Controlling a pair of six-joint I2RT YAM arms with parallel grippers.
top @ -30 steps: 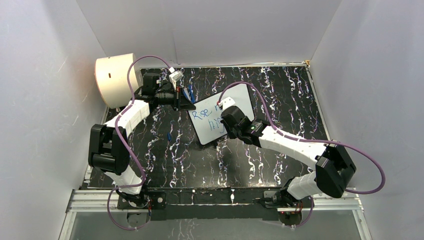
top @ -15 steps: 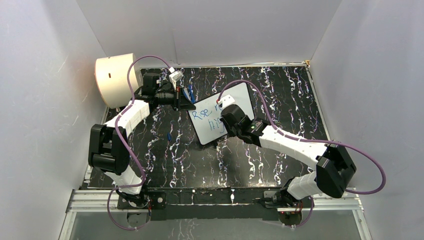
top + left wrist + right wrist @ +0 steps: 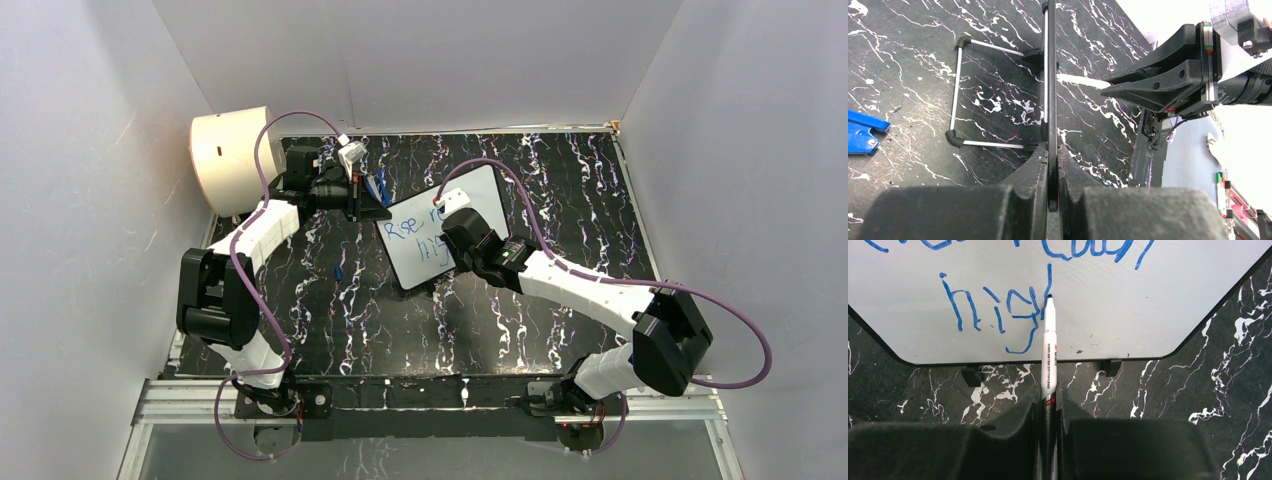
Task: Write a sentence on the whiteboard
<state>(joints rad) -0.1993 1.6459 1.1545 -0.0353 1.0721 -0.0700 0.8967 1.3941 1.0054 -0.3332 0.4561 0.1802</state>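
The whiteboard (image 3: 478,196) stands tilted on a small stand in the middle of the table. The sentence (image 3: 404,229) is blue handwriting in two lines; the right wrist view shows the lower line reading "hig" (image 3: 951,304) and the bottom of the upper line. My right gripper (image 3: 1048,390) is shut on a white marker pen (image 3: 1049,352), whose tip touches the board just right of the "g". My left gripper (image 3: 1050,150) is shut on the board's thin black edge (image 3: 1049,75), seen edge-on. In the top view my left gripper (image 3: 368,206) is at the board's left corner and my right gripper (image 3: 455,240) is over its face.
A cream drum (image 3: 232,158) sits at the far left corner. The board's wire stand (image 3: 955,87) rests on the black marbled table. A small blue piece (image 3: 860,132) lies left of the stand. White walls enclose the table on three sides.
My right gripper with the marker pen has shifted slightly across the board's lower line. The left arm and the board have not moved.
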